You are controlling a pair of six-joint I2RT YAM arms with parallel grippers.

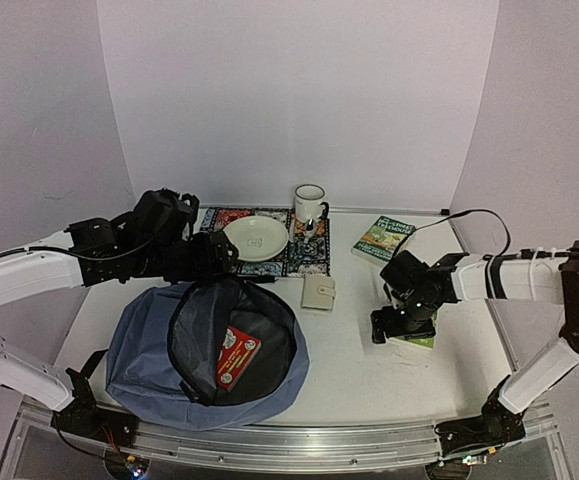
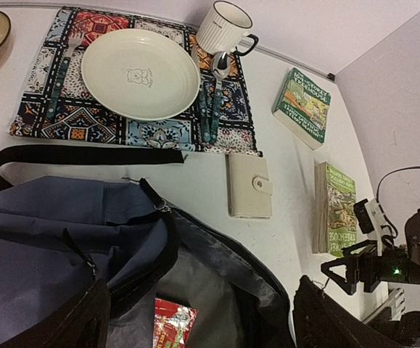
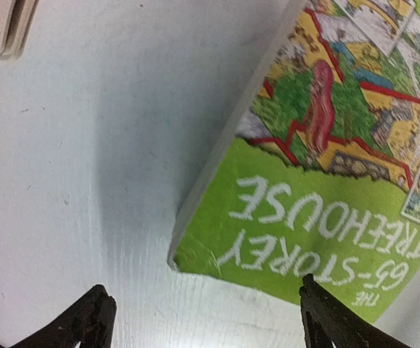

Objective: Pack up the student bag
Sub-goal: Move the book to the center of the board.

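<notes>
Now I centre the right gripper, spread wide, over the edge of the green book before closing. The left gripper, also spread, hovers at the open student bag, lying left on the tabletop.

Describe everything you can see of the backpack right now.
The backpack is soft slate-blue fabric with black straps, lying flat on the table at the near left. Its main compartment is unzipped and gapes wide, showing dark grey lining and a red packet inside. One black strap lies stretched beside the placemat. The left end effector hangs by its far rim; contact is unclear.
</notes>
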